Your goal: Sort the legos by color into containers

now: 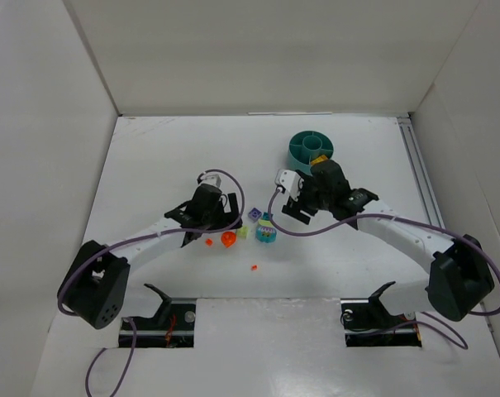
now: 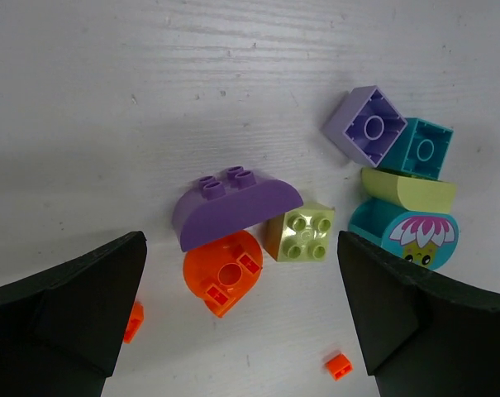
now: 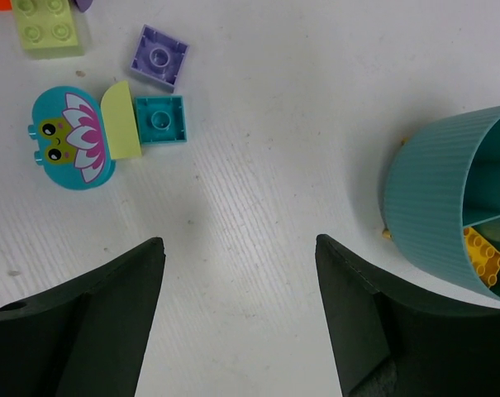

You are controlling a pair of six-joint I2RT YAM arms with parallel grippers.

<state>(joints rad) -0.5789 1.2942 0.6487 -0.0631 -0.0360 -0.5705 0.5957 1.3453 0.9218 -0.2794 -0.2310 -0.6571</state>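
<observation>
Top external view: the round teal tub (image 1: 311,150) stands toward the far side of the white surface (image 1: 150,165), with bare room around it up to the back and right walls. The loose bricks lie in a cluster left of the tub and nearer to me, apart from it.

The tub is ribbed plastic outside and split by thin walls inside. A studded yellow brick (image 3: 481,255) lies in one compartment.

My right hand (image 3: 239,241) hangs just beside the tub on the cluster side, fingers spread and empty over bare, finely grained surface. My left hand (image 2: 240,240) hangs farther left of the tub, also spread and empty. It points down over a purple arched brick (image 2: 233,211), which touches an orange round piece (image 2: 223,277) and a light green square brick (image 2: 303,234).

Closer to the tub, a purple square brick (image 2: 367,126), a teal square brick (image 2: 423,149), a light green curved piece (image 2: 407,188) and a teal flower-printed brick (image 2: 407,236) huddle together, all glossy. A tiny orange bit (image 2: 338,365) lies alone, farther from the tub than the rest of the cluster.
</observation>
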